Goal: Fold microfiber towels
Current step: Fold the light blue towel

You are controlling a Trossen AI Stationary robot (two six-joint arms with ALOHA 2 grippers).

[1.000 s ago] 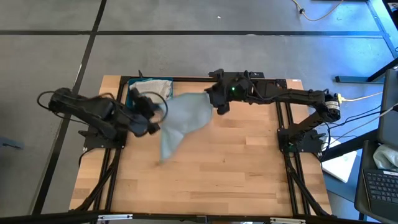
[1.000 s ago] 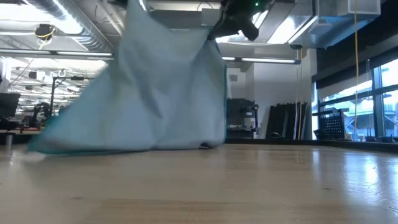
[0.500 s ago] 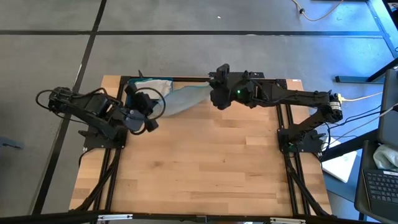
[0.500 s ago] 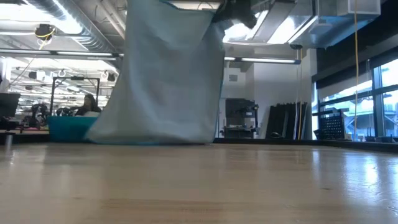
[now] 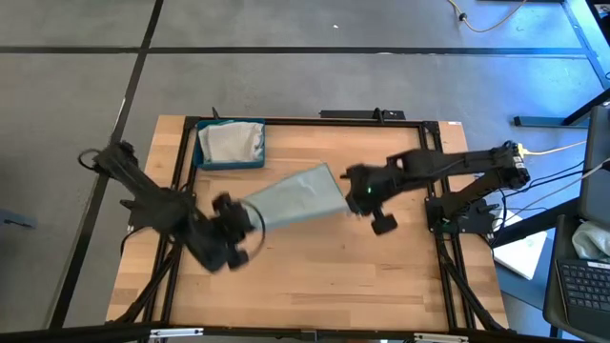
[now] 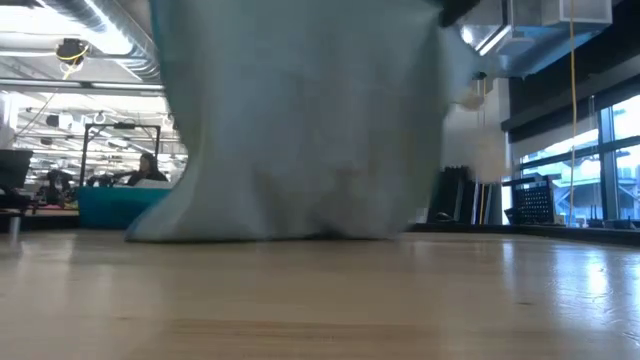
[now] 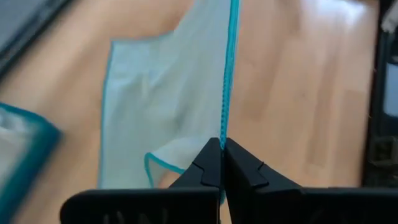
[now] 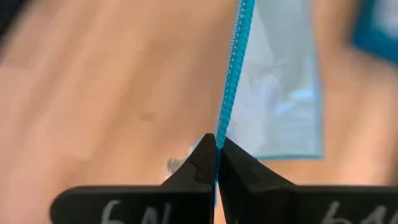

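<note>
The left hand (image 7: 221, 155) is pinched tight on the teal-stitched edge of a pale blue towel (image 5: 291, 198), and the right hand (image 8: 216, 155) is clamped on the other end of the same edge. Between them the towel hangs stretched above the middle of the bench (image 5: 334, 276); in the low view its bottom edge (image 6: 290, 225) reaches down to the wood or just above it. At the bench's far left corner sits a dark blue tray (image 5: 199, 143) holding a pile of pale towels (image 5: 231, 142).
</note>
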